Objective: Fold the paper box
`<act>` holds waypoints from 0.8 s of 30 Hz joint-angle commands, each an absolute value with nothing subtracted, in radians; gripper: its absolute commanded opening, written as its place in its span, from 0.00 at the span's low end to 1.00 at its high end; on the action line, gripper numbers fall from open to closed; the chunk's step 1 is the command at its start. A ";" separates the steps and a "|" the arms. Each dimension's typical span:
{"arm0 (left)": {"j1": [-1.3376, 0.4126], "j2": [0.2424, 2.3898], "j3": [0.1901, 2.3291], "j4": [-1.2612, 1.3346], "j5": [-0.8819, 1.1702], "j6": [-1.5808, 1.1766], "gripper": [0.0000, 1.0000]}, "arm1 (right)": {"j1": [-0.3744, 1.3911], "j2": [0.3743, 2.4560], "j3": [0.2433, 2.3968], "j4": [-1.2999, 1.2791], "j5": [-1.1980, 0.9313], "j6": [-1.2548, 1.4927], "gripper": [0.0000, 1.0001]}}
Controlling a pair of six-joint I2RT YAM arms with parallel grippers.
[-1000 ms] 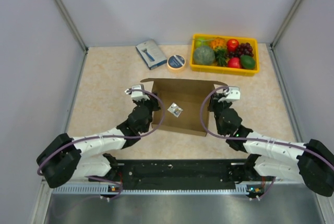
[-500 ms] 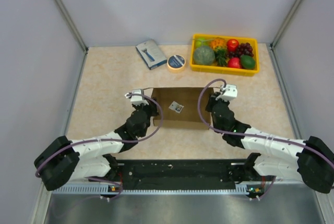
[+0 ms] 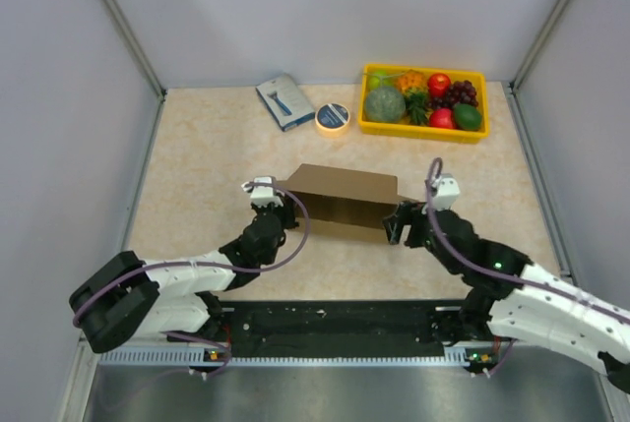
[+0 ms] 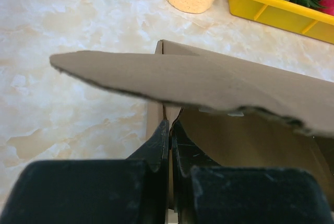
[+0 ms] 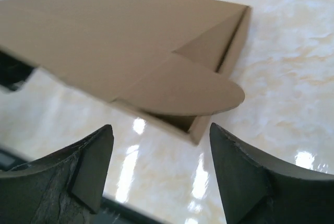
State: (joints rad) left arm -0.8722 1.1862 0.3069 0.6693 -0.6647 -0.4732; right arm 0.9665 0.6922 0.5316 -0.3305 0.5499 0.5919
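The paper box [image 3: 340, 201] is a brown cardboard carton in the middle of the table, its lid [image 4: 209, 80] lowered over the tray part and hanging slightly raised. My left gripper [image 3: 279, 209] is at its left end. In the left wrist view the left gripper [image 4: 170, 126] is shut on the box's thin left side wall. My right gripper [image 3: 399, 226] stands open just off the box's right end. In the right wrist view the right gripper [image 5: 160, 130] holds nothing, and the box [image 5: 120, 41] with its rounded flap lies just ahead of it.
A yellow fruit tray [image 3: 418, 131] stands at the back right, also seen as the tray [image 4: 271, 11]. A tape roll [image 3: 333, 117] and a blue-grey packet [image 3: 284, 100] lie behind the box. Grey walls close in the table on three sides.
The lid has swung down over the box. My right gripper has let go, opened, and drawn back. The left gripper stays shut on the left wall.
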 commanded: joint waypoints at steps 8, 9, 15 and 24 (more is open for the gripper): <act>-0.879 1.207 0.287 0.634 -0.686 -0.476 0.00 | 0.982 0.697 1.072 -0.801 0.048 0.660 0.84; -0.879 1.207 0.287 0.624 -0.689 -0.479 0.00 | 0.959 0.763 1.150 -0.772 -0.031 0.652 0.84; -0.881 1.215 0.291 0.606 -0.680 -0.491 0.00 | 0.690 1.156 1.134 -0.228 -0.490 0.869 0.70; -0.881 1.110 0.322 0.291 -0.674 -0.629 0.33 | 0.687 1.515 0.887 0.452 -0.675 1.075 0.61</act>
